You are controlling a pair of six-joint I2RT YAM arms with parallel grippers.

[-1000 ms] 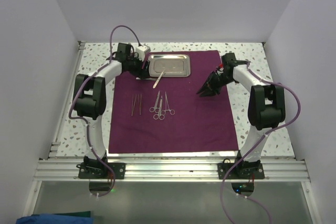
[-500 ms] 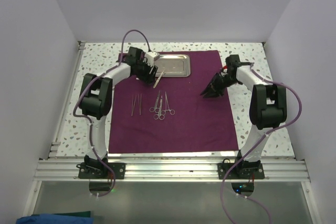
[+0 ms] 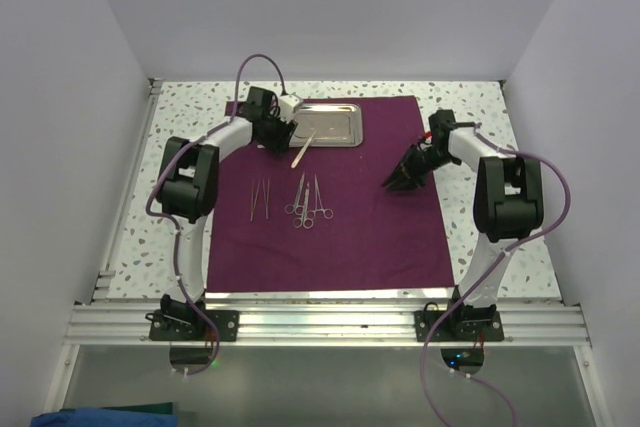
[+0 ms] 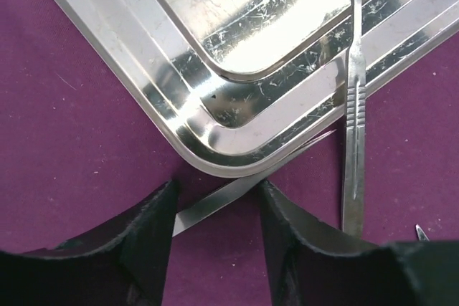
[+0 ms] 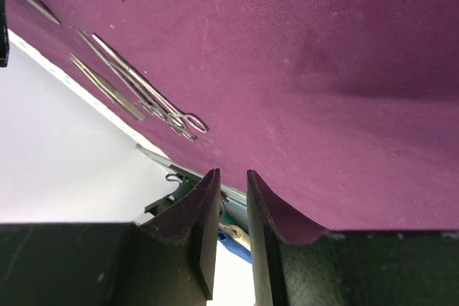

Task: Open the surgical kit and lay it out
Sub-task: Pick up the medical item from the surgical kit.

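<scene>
Your cloth (image 3: 330,232) lies spread flat on the desk (image 3: 180,99), with the tray (image 3: 338,123) at its far edge and the tweezers (image 3: 260,199) and scissors (image 3: 308,202) rowed mid-cloth. Left to place: the handle (image 4: 353,105) leaning across the tray rim, and the flat strip (image 4: 215,202) your left fingers (image 4: 154,227) straddle, set wide. Your right fingers (image 5: 204,213) hover narrow, empty.

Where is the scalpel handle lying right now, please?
In the top view the scalpel handle lies across the tray's near rim onto the cloth, just right of the left gripper and beyond the scissors.
</scene>
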